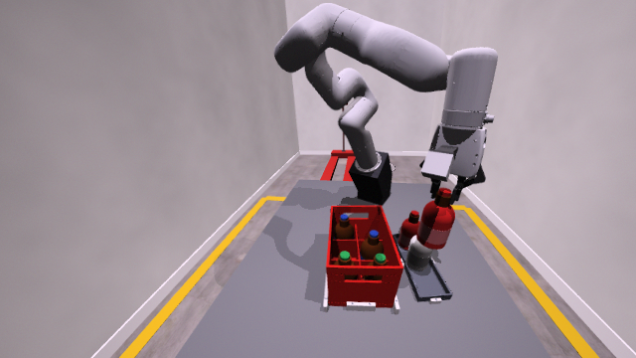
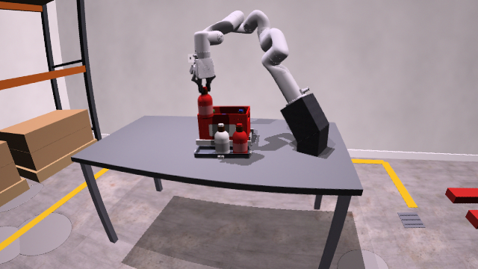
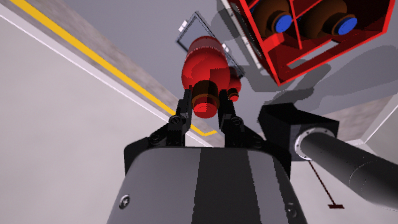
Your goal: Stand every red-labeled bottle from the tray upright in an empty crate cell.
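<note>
My gripper (image 1: 445, 193) (image 2: 205, 89) (image 3: 205, 98) is shut on the neck of a red-labeled bottle (image 1: 437, 219) (image 2: 205, 102) (image 3: 205, 70), which hangs upright above the tray (image 1: 429, 283) (image 2: 204, 154) (image 3: 194, 30). Another red-labeled bottle (image 1: 408, 234) (image 2: 240, 140) (image 3: 234, 85) stands on the tray's far end. A white bottle (image 1: 419, 256) (image 2: 222, 142) stands beside it. The red crate (image 1: 363, 293) (image 3: 285, 71) holds brown bottles, two with blue caps and two with green caps; its back right cell shows no bottle in the top view. Lower parts of the crate's bottles are hidden.
The crate's walls rise beside the tray, with white locating strips (image 1: 361, 305) around its base. The arm's black base (image 1: 370, 184) (image 2: 306, 125) (image 3: 300, 127) stands beyond the crate. Cardboard boxes (image 2: 45, 131) and a rack are off the table in the exterior view.
</note>
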Robot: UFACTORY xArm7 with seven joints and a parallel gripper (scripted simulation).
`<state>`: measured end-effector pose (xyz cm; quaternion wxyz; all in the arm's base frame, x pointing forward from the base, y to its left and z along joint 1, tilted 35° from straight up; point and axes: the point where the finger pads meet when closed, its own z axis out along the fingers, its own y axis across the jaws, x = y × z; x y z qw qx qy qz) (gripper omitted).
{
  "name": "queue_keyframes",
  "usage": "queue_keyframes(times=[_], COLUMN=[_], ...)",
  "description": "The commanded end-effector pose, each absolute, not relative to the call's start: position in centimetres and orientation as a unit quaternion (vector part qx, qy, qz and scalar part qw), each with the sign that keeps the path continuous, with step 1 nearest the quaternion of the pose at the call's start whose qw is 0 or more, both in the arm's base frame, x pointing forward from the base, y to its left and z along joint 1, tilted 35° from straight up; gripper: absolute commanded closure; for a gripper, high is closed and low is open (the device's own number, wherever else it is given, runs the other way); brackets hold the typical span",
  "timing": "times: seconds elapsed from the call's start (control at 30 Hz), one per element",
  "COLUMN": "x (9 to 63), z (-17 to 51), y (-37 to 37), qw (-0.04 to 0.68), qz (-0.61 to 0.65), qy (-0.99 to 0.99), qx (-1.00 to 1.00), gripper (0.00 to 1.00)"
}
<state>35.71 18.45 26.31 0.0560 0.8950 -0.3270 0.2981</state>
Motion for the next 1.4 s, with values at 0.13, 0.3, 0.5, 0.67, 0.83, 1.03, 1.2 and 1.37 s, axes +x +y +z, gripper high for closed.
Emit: queue_keyframes(times=[0.13, 0.3, 0.5, 0.67, 0.83, 1.03, 1.2, 1.37], x=[35.4, 35.2, 34.9, 34.6, 34.5, 34.1, 33.8, 33.6], z=[26.7, 26.8, 27.0, 27.2, 27.3, 27.6, 27.8, 27.9], y=[17.4, 16.9, 15.8, 14.8, 14.2, 12.9, 11.8, 11.1], qw=[0.054, 0.054, 0.054, 0.054, 0.054, 0.054, 0.054, 0.054], qz=[0.299, 0.299, 0.299, 0.299, 0.299, 0.299, 0.299, 0.299], qy=[-0.326, -0.326, -0.326, -0.326, -0.326, -0.326, -0.326, -0.326], qx=[0.895, 0.895, 0.895, 0.895, 0.895, 0.895, 0.895, 0.895], gripper=[1.00, 1.00, 1.00, 1.00, 1.00, 1.00, 1.00, 1.00])
